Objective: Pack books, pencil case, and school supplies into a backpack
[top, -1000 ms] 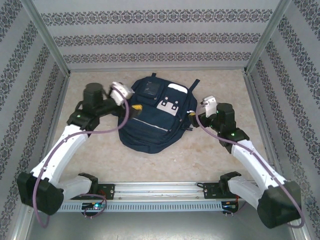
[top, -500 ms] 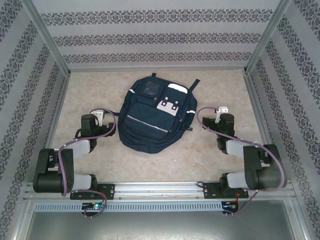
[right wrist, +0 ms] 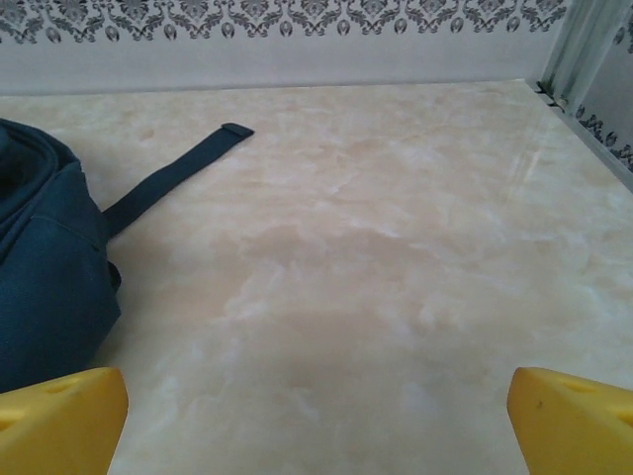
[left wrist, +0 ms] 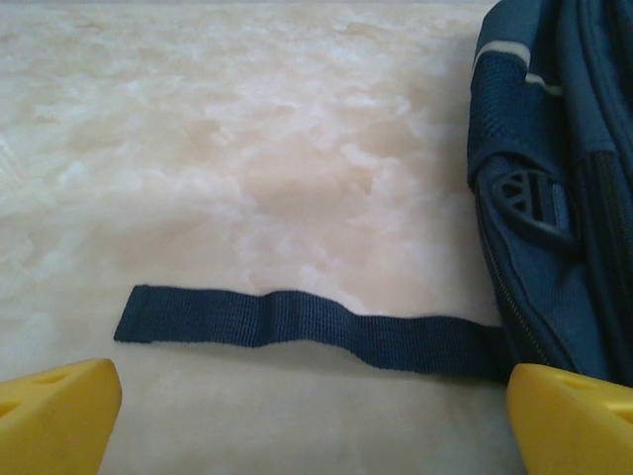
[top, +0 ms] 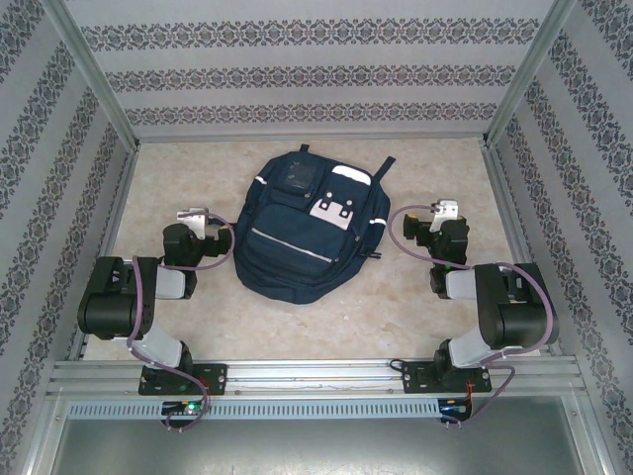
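Backpack (top: 297,259) lying flat on the table (top: 396,312), midway between its side edges.
The left gripper (top: 193,215) sits just beside the backpack's left side and the right gripper (top: 447,210) near its right side. One strap (left wrist: 297,322) lies on the table to the left of the backpack. A second strap (right wrist: 173,173) runs from its right side toward the far edge.

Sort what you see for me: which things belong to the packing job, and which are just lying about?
Job: backpack with loose straps; left tool, open; right tool, open.
Not the job: marbled table, patterned walls, metal mounting rail.
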